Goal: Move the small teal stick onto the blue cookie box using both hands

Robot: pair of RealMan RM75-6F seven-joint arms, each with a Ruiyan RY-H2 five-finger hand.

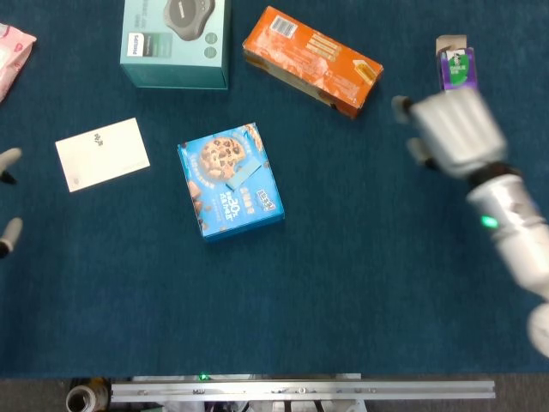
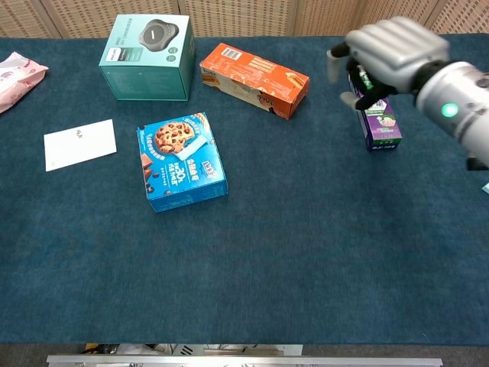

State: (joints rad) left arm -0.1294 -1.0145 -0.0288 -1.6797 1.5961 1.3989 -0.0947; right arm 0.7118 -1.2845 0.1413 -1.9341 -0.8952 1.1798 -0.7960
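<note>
The right robot hand is hovering above the bench at the right side, over the purple carton — its fingers are curled loosely inward and nothing is showing between them. In the chest view the same right robot hand is showing its rounded back, blurred, with pale fingertips pointing left and down just in front of the carton; whether it is touching the carton cannot be told. The hand is holding nothing visible, and how far the fingers are closed is unclear because of the blur.

The left robot hand is appearing only as pale fingertips at the far left edge of the head view, well apart from every box; whether it is spread or closed cannot be told.

The small teal stick is lying on top of the blue cookie box, slanting across the box's upper right part. In the chest view the stick is resting diagonally beside the printed cookie on the box.

Around the box are lying a white card to its left, a teal carton behind it, an orange box behind and to the right, and a pink packet at the far left corner.
</note>
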